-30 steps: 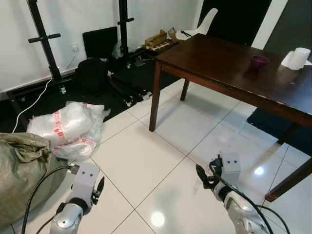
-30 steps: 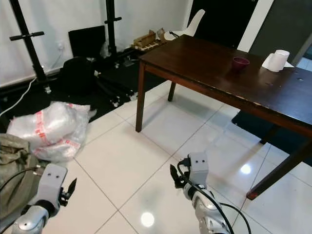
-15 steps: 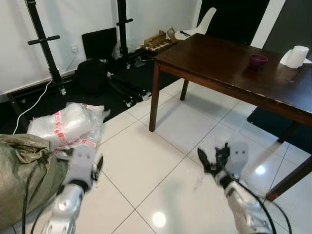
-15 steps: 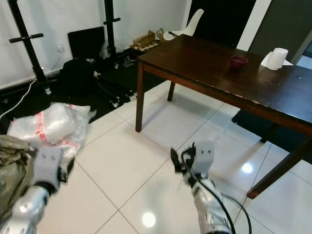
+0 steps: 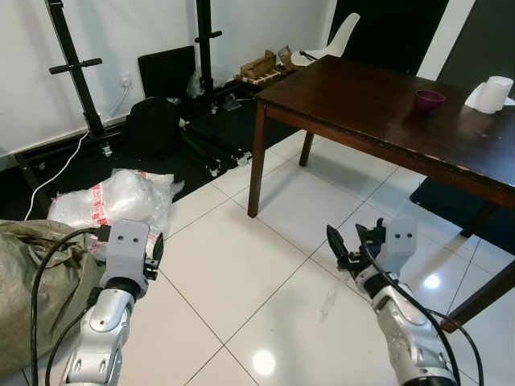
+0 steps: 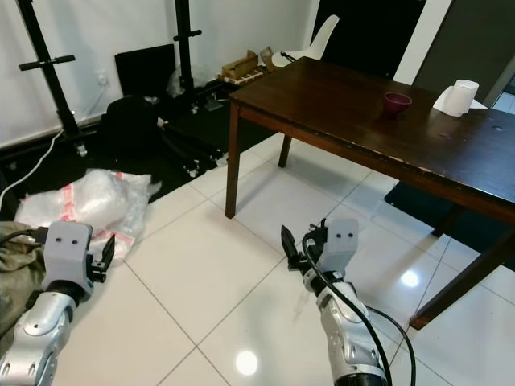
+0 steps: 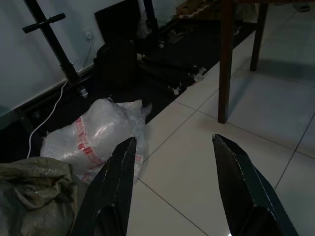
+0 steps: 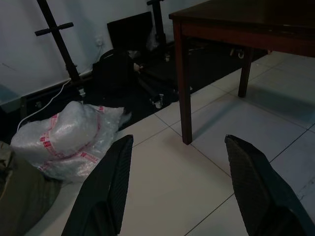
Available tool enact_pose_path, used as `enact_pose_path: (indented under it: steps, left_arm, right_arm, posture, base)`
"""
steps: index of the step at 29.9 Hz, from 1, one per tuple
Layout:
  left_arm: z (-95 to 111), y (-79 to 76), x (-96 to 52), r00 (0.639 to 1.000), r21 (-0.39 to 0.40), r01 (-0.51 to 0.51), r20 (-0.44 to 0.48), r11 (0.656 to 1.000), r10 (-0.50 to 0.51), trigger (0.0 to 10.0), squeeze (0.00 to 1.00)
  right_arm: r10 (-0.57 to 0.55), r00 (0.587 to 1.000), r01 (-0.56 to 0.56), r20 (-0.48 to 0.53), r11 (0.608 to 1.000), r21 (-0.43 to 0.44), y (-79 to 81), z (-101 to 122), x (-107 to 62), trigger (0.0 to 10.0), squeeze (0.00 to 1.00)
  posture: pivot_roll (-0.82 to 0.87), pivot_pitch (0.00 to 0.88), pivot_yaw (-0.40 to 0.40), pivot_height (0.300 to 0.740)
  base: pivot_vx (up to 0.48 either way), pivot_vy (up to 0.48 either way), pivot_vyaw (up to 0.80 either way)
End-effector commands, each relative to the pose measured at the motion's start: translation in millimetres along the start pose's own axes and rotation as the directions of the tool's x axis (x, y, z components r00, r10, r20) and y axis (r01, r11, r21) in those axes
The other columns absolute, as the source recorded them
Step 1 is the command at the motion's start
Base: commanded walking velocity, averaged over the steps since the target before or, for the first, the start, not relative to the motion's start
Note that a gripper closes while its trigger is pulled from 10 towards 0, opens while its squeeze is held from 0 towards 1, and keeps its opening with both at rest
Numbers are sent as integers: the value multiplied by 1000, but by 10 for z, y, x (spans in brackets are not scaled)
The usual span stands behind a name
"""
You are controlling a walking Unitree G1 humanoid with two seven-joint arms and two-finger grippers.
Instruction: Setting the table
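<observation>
Toward the far edge of the dark wooden table [image 5: 386,112] sits a small maroon bowl [image 5: 428,100], well apart from the left gripper [image 7: 172,187] and right gripper [image 8: 182,189], both spread wide, holding nothing, over the white tiled floor [image 5: 241,265].

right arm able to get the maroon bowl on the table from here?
Probably not yet. The right gripper hangs open over the floor tiles, higher than the table top, and the maroon bowl sits toward the tabletop's far side. Nothing blocks it; the robot likely has to step closer first.
</observation>
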State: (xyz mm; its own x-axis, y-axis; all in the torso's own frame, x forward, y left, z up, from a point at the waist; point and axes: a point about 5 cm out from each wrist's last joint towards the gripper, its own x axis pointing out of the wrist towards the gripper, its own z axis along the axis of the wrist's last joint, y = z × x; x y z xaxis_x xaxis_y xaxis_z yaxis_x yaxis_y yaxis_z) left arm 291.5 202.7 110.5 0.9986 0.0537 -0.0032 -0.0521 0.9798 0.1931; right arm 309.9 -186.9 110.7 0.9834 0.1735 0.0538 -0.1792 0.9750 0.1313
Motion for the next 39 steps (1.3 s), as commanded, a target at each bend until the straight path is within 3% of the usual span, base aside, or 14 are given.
enact_pose_path:
  steps: [1, 9, 39]
  left_arm:
    - [-32, -38, -16, 1000, -4, 12, -16, 1000, -12, 10000, 0]
    - [-6, -73, 2, 1000, 4, 29, 4, 1000, -29, 10000, 0]
    - [13, -162, 6, 997, 0, 73, 12, 997, -73, 10000, 0]
  right_arm:
    - [-1, 1000, 1, -17, 1000, 8, 11, -31, -25, 10000, 0]
    - [3, 999, -3, -35, 1000, 13, 17, -65, -36, 10000, 0]
    - [-21, 998, 22, -52, 1000, 15, -50, -68, -82, 10000, 0]
  posture:
    - [1, 0, 31, 740]
    - [0, 0, 32, 740]
    - [-17, 0, 36, 740]
  base:
    - [0, 0, 0]
    - [411, 0, 0]
    - [480, 0, -748]
